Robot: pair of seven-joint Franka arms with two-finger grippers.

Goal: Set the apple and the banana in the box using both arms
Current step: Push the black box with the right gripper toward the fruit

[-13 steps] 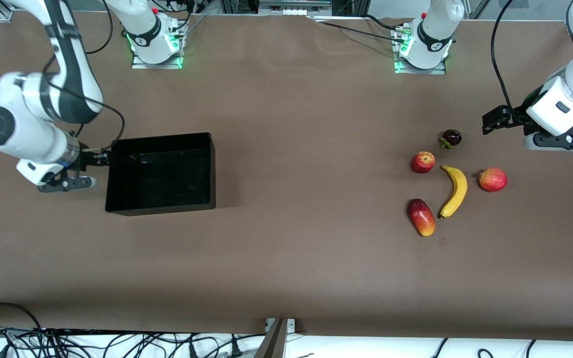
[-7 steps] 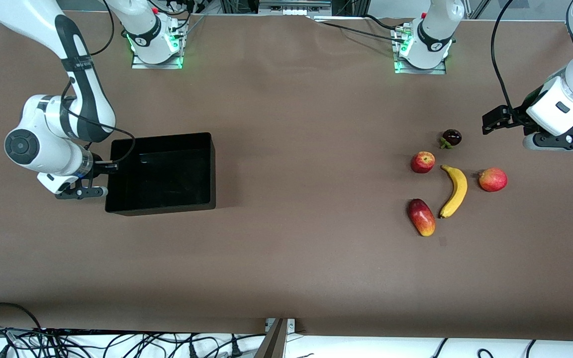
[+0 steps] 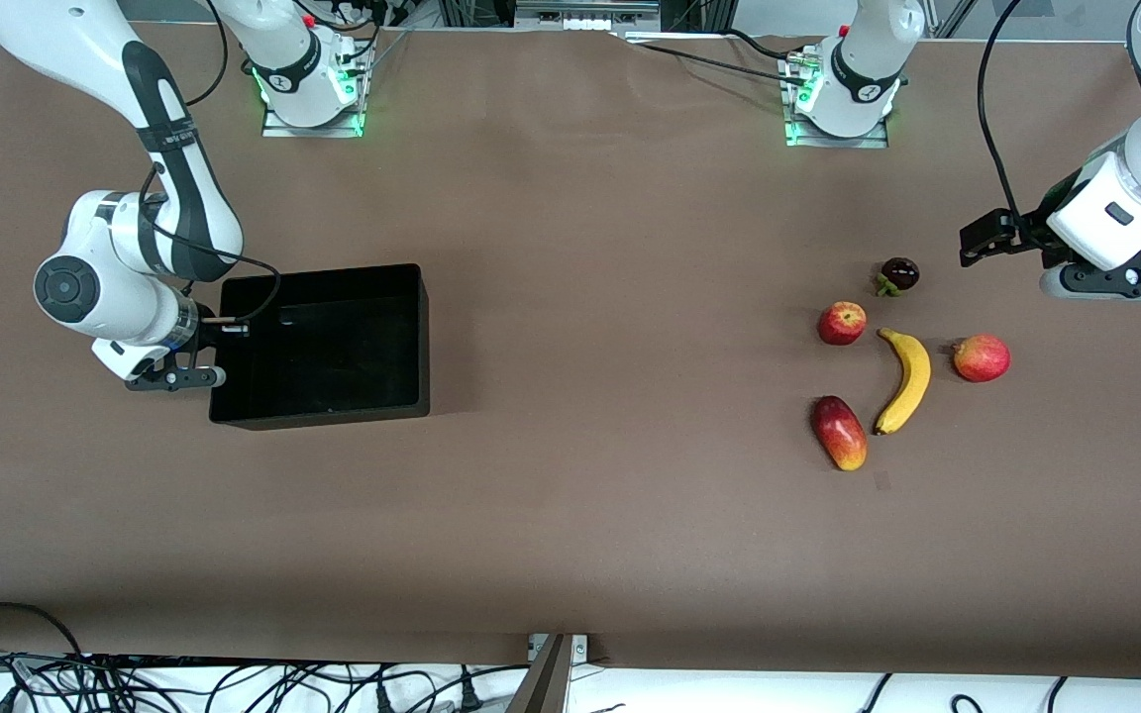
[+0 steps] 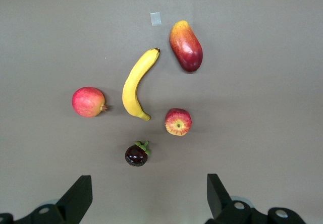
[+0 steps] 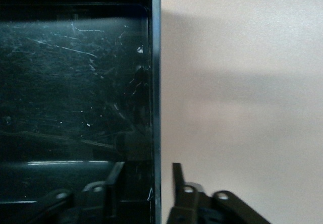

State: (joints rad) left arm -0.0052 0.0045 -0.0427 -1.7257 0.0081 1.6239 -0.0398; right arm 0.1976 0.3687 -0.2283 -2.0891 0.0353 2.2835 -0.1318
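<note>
Front view: the right end effector [image 3: 217, 349] is sitting at the box [image 3: 323, 396] wall toward the right arm's end of the worktop [image 3: 570, 495]. The left end effector [image 3: 986, 241] is hovering above the worktop near the fruit. The apple [image 3: 842, 323] is lying beside the banana [image 3: 906, 379], well apart from the box.

Left wrist view: the left end effector's [image 4: 149, 201] fingers are standing wide apart, holding nothing.

Right wrist view: the right end effector's [image 5: 149, 176] fingers are straddling the box [image 5: 156, 82] wall, a narrow gap showing.

Front view bright, even overhead light, sharp throughout. Soft short shadows beside box [image 3: 321, 345] and fruit; broad dim band across desk [image 3: 570, 515] nearest camera. Green lamp glow at both arm bases. Left wrist view evenly lit, crisp, faint shadows under fruit. Right wrist view dimmer: glossy box floor shows pale glare streaks and scratches, desk washed pale, soft shadow bands.
</note>
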